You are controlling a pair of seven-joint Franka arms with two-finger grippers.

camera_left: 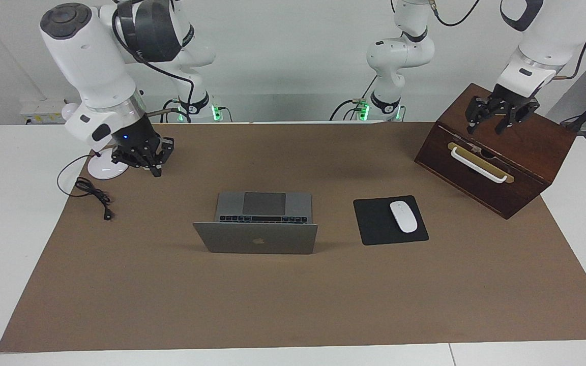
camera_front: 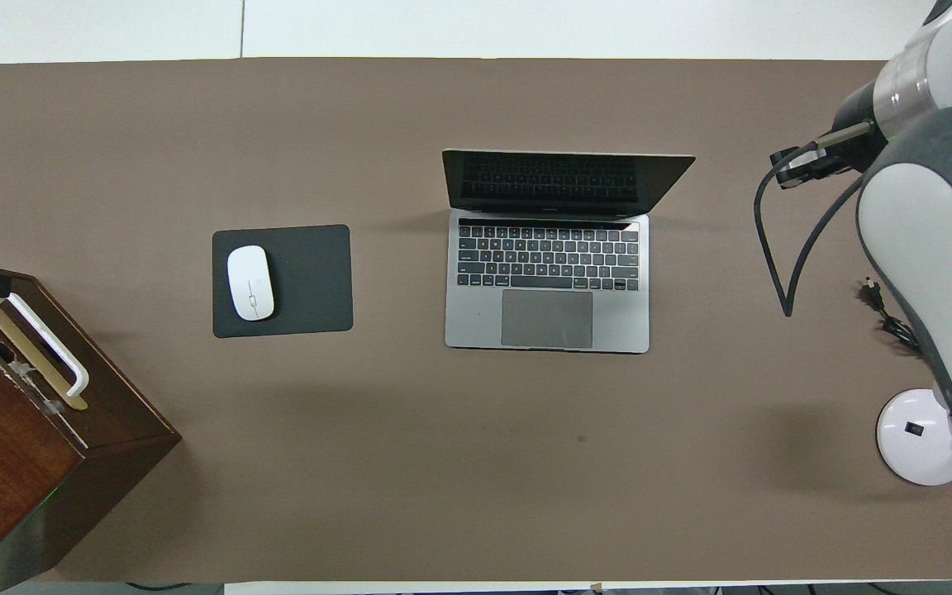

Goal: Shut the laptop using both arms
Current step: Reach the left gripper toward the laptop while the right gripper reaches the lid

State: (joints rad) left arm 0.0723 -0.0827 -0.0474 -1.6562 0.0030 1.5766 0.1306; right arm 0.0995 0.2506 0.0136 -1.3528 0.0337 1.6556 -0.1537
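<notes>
The silver-grey laptop (camera_left: pixel 257 239) stands open in the middle of the brown mat, its lid upright and the apple logo facing away from the robots. Its keys and trackpad show in the overhead view (camera_front: pixel 546 281). My right gripper (camera_left: pixel 140 165) hangs high over the mat beside a white lamp base, well apart from the laptop toward the right arm's end. My left gripper (camera_left: pixel 486 127) is open and empty, up over the wooden box at the left arm's end. In the overhead view the right arm's body leaves its gripper in view.
A black mouse pad (camera_left: pixel 374 223) with a white mouse (camera_left: pixel 403 216) lies beside the laptop toward the left arm's end. A dark wooden box (camera_left: pixel 527 147) with a white handle stands beside the pad. The white lamp base (camera_left: pixel 106 168) and a black cable (camera_left: pixel 94 195) lie at the right arm's end.
</notes>
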